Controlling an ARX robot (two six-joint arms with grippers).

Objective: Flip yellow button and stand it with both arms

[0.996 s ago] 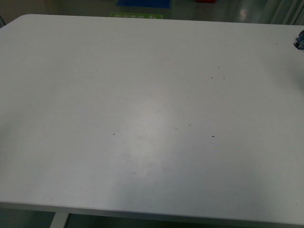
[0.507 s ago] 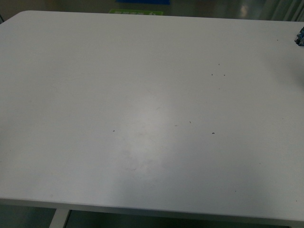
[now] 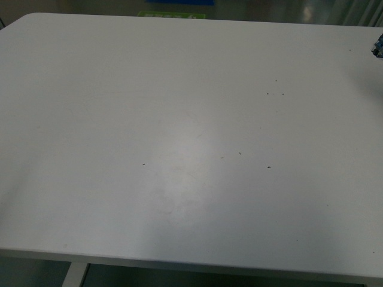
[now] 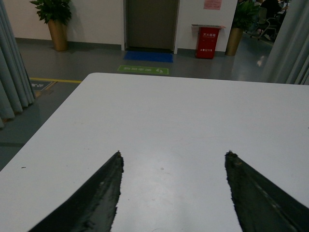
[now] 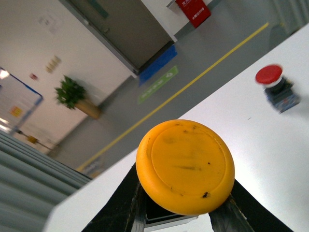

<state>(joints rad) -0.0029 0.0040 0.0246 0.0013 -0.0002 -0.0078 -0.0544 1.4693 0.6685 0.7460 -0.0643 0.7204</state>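
Note:
In the right wrist view the yellow button (image 5: 185, 165) fills the near part of the picture, its round orange-yellow cap facing the camera and its dark block tucked behind. My right gripper (image 5: 183, 186) is shut on it, one black finger (image 5: 116, 208) on each side of the block, above the white table (image 5: 270, 145). My left gripper (image 4: 174, 155) is open over bare table (image 4: 169, 111), with nothing between its dark fingers (image 4: 99, 193). Neither arm nor the yellow button shows in the front view.
A red-capped button on a bluish-black block (image 5: 276, 89) stands on the table beyond the yellow button. A bluish-black block (image 3: 378, 46) peeks in at the front view's right edge. The table's rounded far-left corner (image 3: 27, 18) and near edge (image 3: 179, 263) show there.
In the front view the table has slid slightly upward in the picture and the block at the right edge sits a little higher. No arm has entered that view.

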